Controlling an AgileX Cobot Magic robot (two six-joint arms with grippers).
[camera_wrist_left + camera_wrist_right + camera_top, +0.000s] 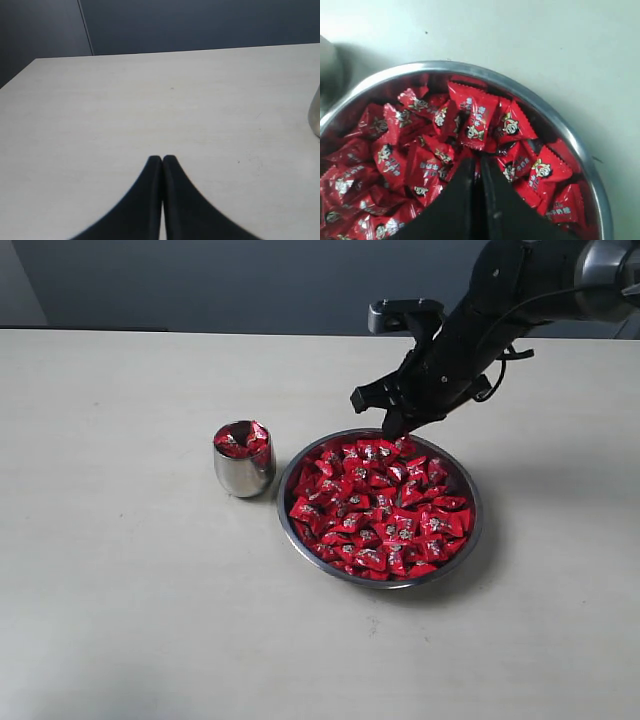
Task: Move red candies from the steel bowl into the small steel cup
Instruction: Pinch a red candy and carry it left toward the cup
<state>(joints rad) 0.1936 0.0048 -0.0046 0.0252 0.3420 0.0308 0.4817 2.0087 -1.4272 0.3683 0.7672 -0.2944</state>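
Red candies [380, 505] in shiny wrappers with small silver-white marks fill the wide, shallow steel bowl [478, 530]; the pile lies directly under and ahead of the jaws of the black right gripper [393, 427]. That gripper points down at the edge of the heap, close inside the bowl's rim; its tips are raised clear above the top layer of sweets. In the wrist view its fingers [462, 200] are pressed together, so the jaws are closed; whether a wrapper is nipped between them cannot be told. The small rounded steel cup [243, 475] stands upright on the pale table [120, 590], just beside the bowl, outside its rim and apart from the right jaws; more red candies show at its mouth. The black left gripper [162, 159] has its jaws closed on nothing, over bare table; the cup's side [315, 115] shows off to one side of them, apart.
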